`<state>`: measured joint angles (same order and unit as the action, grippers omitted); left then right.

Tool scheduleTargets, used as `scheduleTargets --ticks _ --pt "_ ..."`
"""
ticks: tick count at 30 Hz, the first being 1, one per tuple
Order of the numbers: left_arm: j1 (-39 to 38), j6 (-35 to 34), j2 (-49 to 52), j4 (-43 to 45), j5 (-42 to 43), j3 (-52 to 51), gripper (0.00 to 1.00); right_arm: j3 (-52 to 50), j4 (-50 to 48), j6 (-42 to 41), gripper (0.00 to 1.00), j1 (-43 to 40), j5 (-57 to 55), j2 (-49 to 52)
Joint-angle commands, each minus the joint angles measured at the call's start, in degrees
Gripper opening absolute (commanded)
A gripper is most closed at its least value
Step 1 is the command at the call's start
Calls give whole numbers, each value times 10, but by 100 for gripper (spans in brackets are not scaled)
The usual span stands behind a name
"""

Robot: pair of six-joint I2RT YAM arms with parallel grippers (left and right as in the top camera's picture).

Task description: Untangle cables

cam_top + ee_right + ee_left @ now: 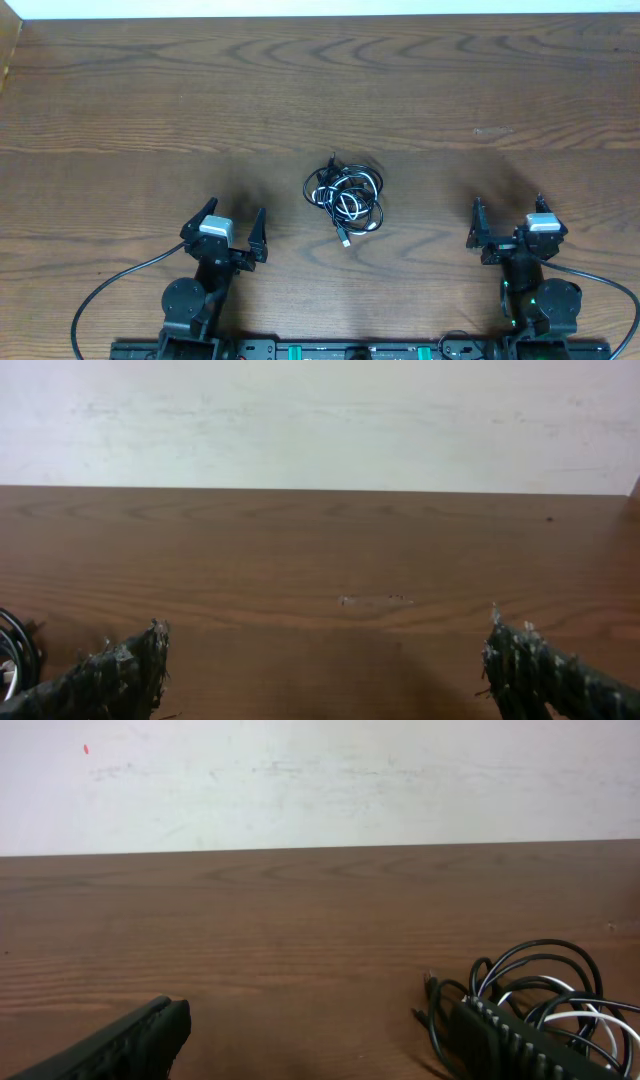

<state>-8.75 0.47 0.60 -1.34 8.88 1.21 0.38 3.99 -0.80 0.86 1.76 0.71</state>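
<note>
Wooden table (150, 100), cables (345, 197) in knotted heap

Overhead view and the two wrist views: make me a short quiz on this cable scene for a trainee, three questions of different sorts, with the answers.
1. True or false: the left gripper is holding the cables.
2. How do the cables lie? A) in one tangled bundle on the table, between the two arms; B) in separate straight lines; C) draped over an arm.
3. Fill in: most of the cables are black, and one is ____.

Key
1. False: it stands open and apart from the bundle, as does the right gripper.
2. A
3. white
</note>
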Motion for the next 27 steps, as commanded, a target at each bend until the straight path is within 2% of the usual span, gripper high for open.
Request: scheduleTargets --ticks 1,27 --pt "-2 8 -3 -19 24 -9 87 -1 2 -4 99 -8 7 -2" --pt "-2 8 -3 -19 24 -9 87 -1 2 -4 99 -8 7 -2"
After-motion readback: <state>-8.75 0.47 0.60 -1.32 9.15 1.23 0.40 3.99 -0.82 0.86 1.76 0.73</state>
